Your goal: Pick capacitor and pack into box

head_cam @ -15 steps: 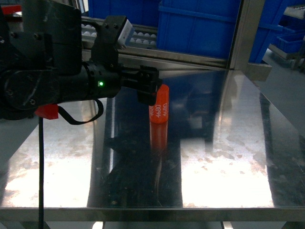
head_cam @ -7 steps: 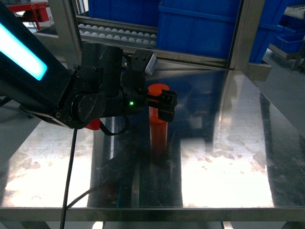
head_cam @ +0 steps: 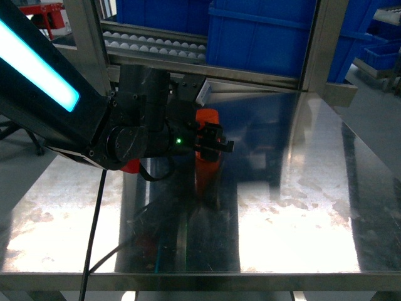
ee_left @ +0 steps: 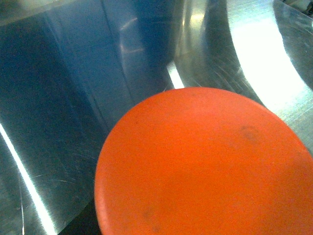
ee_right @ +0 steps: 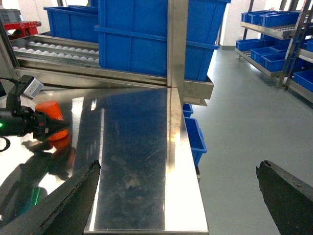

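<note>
Capacitor: an orange cylinder, seen upright on the steel table near its middle and toward the back, its lower body doubled by a reflection in the polished surface. In the left wrist view its flat round top fills the lower right part of the frame, matt orange with a few faint dark smudges; printed markings cannot be made out in any current view. In the right wrist view it appears as a small orange shape at the left edge of the table. Left gripper: black, held across the middle and lower part of the capacitor, with the fingers closed against its sides so that the capacitor is clasped between them; a green indicator light is lit on the wrist housing behind. A black cable hangs from the left arm toward the table's front edge. Right gripper: only the two dark fingertips are seen at the lower corners of its own camera view, set wide apart with nothing between them, above the table's right end. Behind the table: a roller conveyor track and blue plastic crates; further blue crates are stacked on shelving beside a grey floor.
</note>
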Tool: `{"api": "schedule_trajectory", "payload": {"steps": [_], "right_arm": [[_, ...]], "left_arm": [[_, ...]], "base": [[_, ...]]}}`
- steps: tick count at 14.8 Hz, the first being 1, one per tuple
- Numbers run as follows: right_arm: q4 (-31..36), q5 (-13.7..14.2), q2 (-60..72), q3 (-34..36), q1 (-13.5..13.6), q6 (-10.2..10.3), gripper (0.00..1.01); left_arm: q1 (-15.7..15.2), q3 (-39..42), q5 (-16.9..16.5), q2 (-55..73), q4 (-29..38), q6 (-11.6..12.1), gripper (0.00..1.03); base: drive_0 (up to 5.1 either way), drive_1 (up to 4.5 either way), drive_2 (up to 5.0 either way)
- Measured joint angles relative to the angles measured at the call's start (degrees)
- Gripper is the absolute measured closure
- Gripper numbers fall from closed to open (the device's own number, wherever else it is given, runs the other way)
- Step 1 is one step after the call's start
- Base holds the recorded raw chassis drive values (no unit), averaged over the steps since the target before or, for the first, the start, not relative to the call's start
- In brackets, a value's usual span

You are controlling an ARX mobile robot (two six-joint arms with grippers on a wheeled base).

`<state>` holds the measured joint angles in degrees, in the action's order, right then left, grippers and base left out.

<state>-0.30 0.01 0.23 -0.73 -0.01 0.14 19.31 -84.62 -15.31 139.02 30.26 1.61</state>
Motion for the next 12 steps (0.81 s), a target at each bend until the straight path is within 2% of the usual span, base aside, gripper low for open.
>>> {"api": "schedule_trajectory", "payload": {"steps": [1, 3, 5, 7, 8, 9, 11, 12], "right_arm": [[0.0, 0.0, 0.0, 0.0, 0.0, 0.0, 0.03], [0.0, 0.0, 0.0, 0.0, 0.0, 0.0, 0.03], [0.0, 0.0, 0.0, 0.0, 0.0, 0.0, 0.03], [0.0, 0.0, 0.0, 0.0, 0.0, 0.0, 0.03], [0.0, 0.0, 0.0, 0.0, 0.0, 0.0, 0.03], [0.0, 0.0, 0.0, 0.0, 0.0, 0.0, 0.03], [0.0, 0.0, 0.0, 0.0, 0.0, 0.0, 0.03], [0.0, 0.0, 0.0, 0.0, 0.0, 0.0, 0.03]], "left_arm": [[-0.1, 1.1, 1.0, -0.6, 1.0, -0.3, 0.58], [-1.4, 8.2, 4.6, -7.1, 5.6, -1.2, 0.58], [-4.5, 17.6, 6.5, -20.0, 13.0, -1.3, 0.58], [-7.5, 28.2, 8.5, -34.1, 17.3, -1.9, 0.58], [-7.7, 39.1, 10.7, -44.6, 17.8, -3.2, 0.58], [-6.6, 48.4, 14.5, -56.5, 16.4, -3.3, 0.58], [-5.4, 52.9, 18.0, -64.1, 14.7, -4.7, 0.58], [-4.0, 56.1, 20.7, -68.4, 14.8, -4.9, 0.58]], "base": [[0.0, 0.0, 0.0], [0.0, 0.0, 0.0], [0.0, 0.0, 0.0], [0.0, 0.0, 0.0], [0.0, 0.0, 0.0], [0.0, 0.0, 0.0], [0.0, 0.0, 0.0], [0.0, 0.0, 0.0]]}}
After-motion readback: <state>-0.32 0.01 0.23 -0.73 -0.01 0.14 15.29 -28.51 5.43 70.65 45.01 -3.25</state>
